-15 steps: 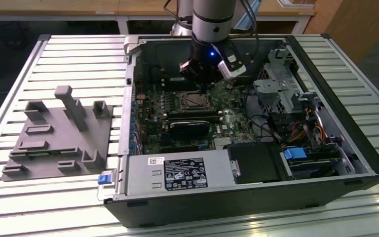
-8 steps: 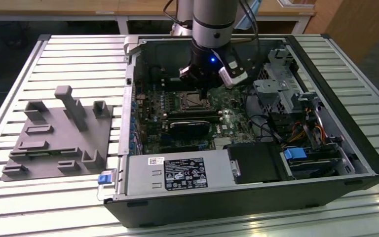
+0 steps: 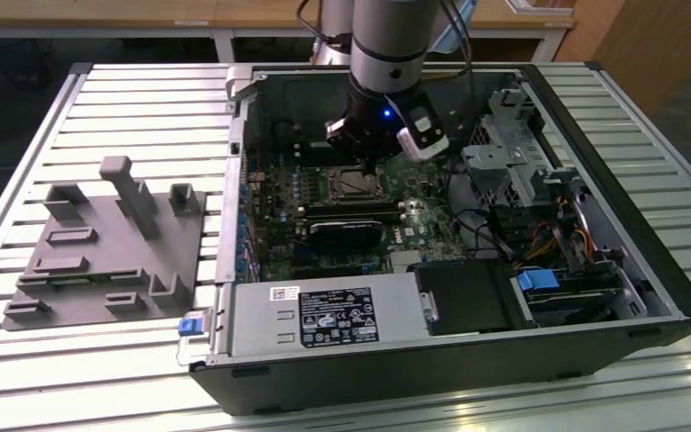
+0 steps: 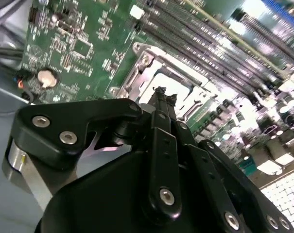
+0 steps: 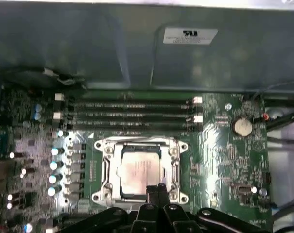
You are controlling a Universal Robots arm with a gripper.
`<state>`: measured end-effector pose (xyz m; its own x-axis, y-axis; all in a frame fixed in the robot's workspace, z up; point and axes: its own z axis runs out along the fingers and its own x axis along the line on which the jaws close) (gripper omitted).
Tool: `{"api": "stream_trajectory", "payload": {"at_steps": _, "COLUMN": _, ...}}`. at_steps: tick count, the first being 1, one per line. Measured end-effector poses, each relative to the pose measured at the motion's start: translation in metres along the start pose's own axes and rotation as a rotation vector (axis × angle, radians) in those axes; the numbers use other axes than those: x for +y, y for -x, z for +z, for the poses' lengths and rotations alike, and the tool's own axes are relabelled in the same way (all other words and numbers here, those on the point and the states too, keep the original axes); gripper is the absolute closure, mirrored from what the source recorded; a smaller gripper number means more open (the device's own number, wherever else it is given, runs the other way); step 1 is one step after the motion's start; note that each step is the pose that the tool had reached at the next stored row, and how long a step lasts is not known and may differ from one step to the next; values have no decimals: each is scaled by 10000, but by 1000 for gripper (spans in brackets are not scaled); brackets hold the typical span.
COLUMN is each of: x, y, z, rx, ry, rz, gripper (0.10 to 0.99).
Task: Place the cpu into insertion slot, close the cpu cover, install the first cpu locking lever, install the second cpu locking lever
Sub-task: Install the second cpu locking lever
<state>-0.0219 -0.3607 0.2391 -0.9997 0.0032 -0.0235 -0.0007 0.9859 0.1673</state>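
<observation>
**CPU seated in its socket, gripper closed just above the frame**

CPU work takes place inside a large black open-sided computer case (image 3: 633, 297) lying on a pale slatted metal table (image 3: 105, 99). On the exterior view's left of the case, a grey moulded plastic fixture block (image 3: 105, 247) with upright posts rests on the slats.

A green motherboard (image 5: 219, 155) covers the case floor. Four long black memory slots (image 5: 132, 114) run side by side beyond the socket, and a round silver coin battery (image 5: 242, 126) sits on the board well apart from it.

The silver and grey robot arm (image 3: 388, 45) reaches down into the case from above, over the socket area.

The insertion slot (image 5: 104, 167), a square socket with a silver metal rim, lies near the middle of the board. The cpu cover (image 5: 175, 162), a thin silver frame plate with a central window, lies flat over it, so the cover is down.

The black-fingered gripper (image 5: 157, 188) hangs at the socket's near edge with its two fingertips pressed together, holding nothing.

The cpu (image 5: 139, 170), a small flat square chip with a silvery-grey top, sits inside the slot, showing through the cover's window in both wrist views.
</observation>
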Motion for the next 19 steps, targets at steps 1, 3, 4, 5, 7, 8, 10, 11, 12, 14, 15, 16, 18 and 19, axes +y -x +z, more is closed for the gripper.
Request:
{"api": "stream_trajectory", "payload": {"at_steps": 1, "x": -21, "y": -3, "z": -1, "rx": 0, "ry": 20, "rz": 0, "gripper": 980}}
{"api": "stream_trajectory", "payload": {"at_steps": 3, "x": -81, "y": -9, "z": -7, "rx": 0, "ry": 42, "rz": 1, "gripper": 980}}
{"api": "stream_trajectory", "payload": {"at_steps": 4, "x": -101, "y": -22, "z": -9, "rx": 0, "ry": 52, "rz": 4, "gripper": 980}}
{"api": "stream_trajectory", "payload": {"at_steps": 5, "x": -126, "y": -24, "z": -12, "rx": 0, "ry": 68, "rz": 1, "gripper": 980}}
{"api": "stream_trajectory", "payload": {"at_steps": 7, "x": -168, "y": -26, "z": -16, "rx": 0, "ry": 95, "rz": 2, "gripper": 980}}
{"api": "stream_trajectory", "payload": {"at_steps": 8, "x": -184, "y": -28, "z": -17, "rx": 0, "ry": 101, "rz": 3, "gripper": 980}}
{"api": "stream_trajectory", "payload": {"at_steps": 10, "x": -212, "y": -43, "z": -21, "rx": 0, "ry": 123, "rz": 5, "gripper": 980}}
{"api": "stream_trajectory", "payload": {"at_steps": 11, "x": -217, "y": -48, "z": -22, "rx": 0, "ry": 137, "rz": 4, "gripper": 980}}
{"api": "stream_trajectory", "payload": {"at_steps": 12, "x": -221, "y": -52, "z": -22, "rx": 0, "ry": 146, "rz": 3, "gripper": 980}}
{"api": "stream_trajectory", "payload": {"at_steps": 14, "x": -225, "y": -65, "z": -19, "rx": 0, "ry": 163, "rz": 5, "gripper": 980}}
{"api": "stream_trajectory", "payload": {"at_steps": 15, "x": -233, "y": -73, "z": -19, "rx": 0, "ry": 171, "rz": 4, "gripper": 980}}
{"api": "stream_trajectory", "payload": {"at_steps": 16, "x": -244, "y": -85, "z": -20, "rx": 1, "ry": 185, "rz": 4, "gripper": 980}}
{"api": "stream_trajectory", "payload": {"at_steps": 18, "x": -255, "y": -110, "z": -22, "rx": 0, "ry": 201, "rz": 5, "gripper": 980}}
{"api": "stream_trajectory", "payload": {"at_steps": 19, "x": -261, "y": -123, "z": -23, "rx": 0, "ry": 201, "rz": 6, "gripper": 980}}
